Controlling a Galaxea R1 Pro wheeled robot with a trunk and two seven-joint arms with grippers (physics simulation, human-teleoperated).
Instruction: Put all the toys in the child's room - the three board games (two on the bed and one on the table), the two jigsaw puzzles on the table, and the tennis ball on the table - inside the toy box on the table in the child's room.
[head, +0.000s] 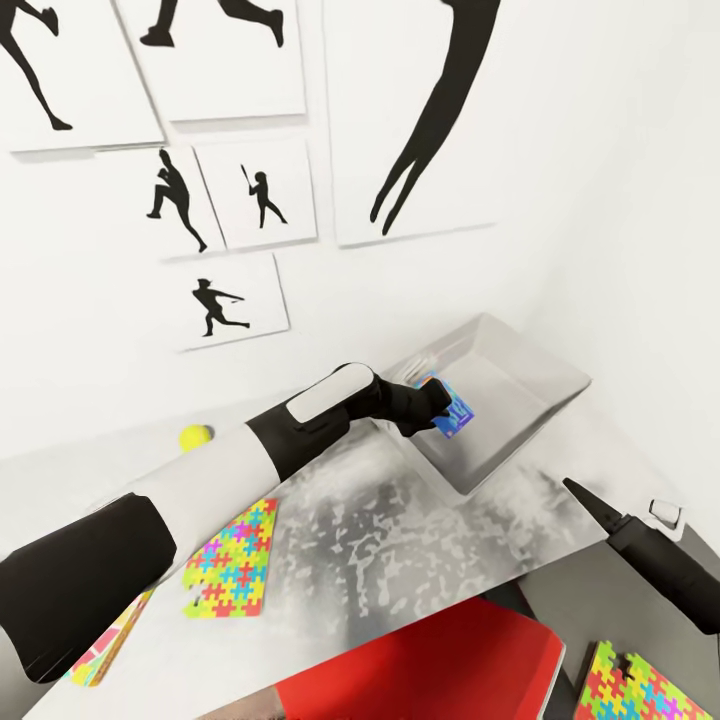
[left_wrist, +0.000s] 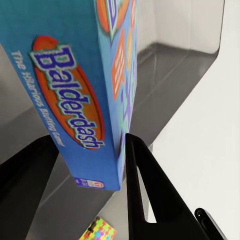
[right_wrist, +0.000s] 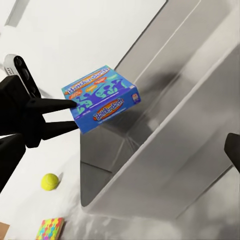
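Here, at the lower left of the head view, a jigsaw puzzle (head: 233, 562) lay flat on the table (head: 400, 540), its thin board a mosaic of interlocking red, yellow, blue and green pieces. Above it, close to the wall, sat the tennis ball (head: 195, 436), small, round, yellow-green.

Toward the centre, the left gripper (head: 441, 399) reached out over the toy box (head: 520, 400), its fingers clamped on a blue board game (left_wrist: 75, 90). The right wrist view showed the box held clear of the tray floor, above the near end, not touching. It was a rigid printed carton with glossy faces and an orange oval reading "Balderdash".

The toy box was a shallow light grey tray with flared walls and a smooth, faintly reflective floor, sitting at centre right. The tabletop looked pale and mottled.

Judgement: the release step was at hand. It would go best by lowering the carton until it was near the tray floor, levelling it, then parting the fingers, so it would lie flat and leave room for the rest.

At lower right, the right gripper (head: 590, 500) hung beside the tray; I could not tell if its fingers were apart.
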